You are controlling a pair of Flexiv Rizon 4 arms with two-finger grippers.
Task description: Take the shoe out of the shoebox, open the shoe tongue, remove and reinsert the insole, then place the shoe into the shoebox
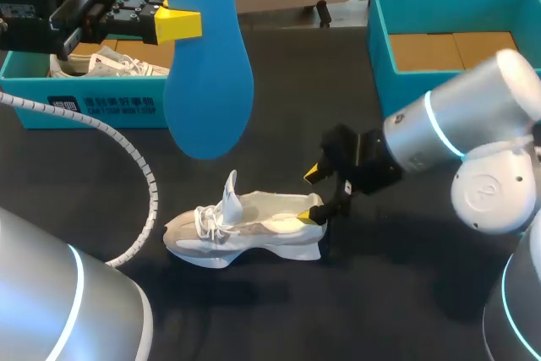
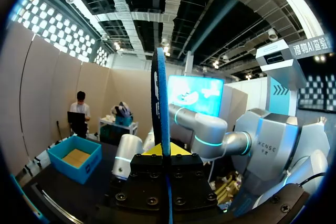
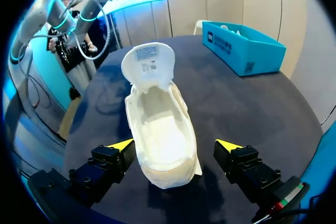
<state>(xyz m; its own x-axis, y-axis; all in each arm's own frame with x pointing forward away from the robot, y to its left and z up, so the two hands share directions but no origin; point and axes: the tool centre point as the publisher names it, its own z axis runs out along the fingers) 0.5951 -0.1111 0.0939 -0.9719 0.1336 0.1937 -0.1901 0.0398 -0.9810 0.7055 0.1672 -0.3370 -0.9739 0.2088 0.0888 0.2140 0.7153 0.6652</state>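
Heel of white shoe inside spread right hand; blue insole pinched in left hand

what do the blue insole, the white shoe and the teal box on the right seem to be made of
insole: probably foam, matte blue; thin edge-on, yet it hangs flat without drooping.
shoe: apparently soft fabric upper, off-white, with laces and a floppy tongue; the thicker sole may be foam or rubber.
box: likely cardboard, with teal walls and bare brown flaps on the floor.
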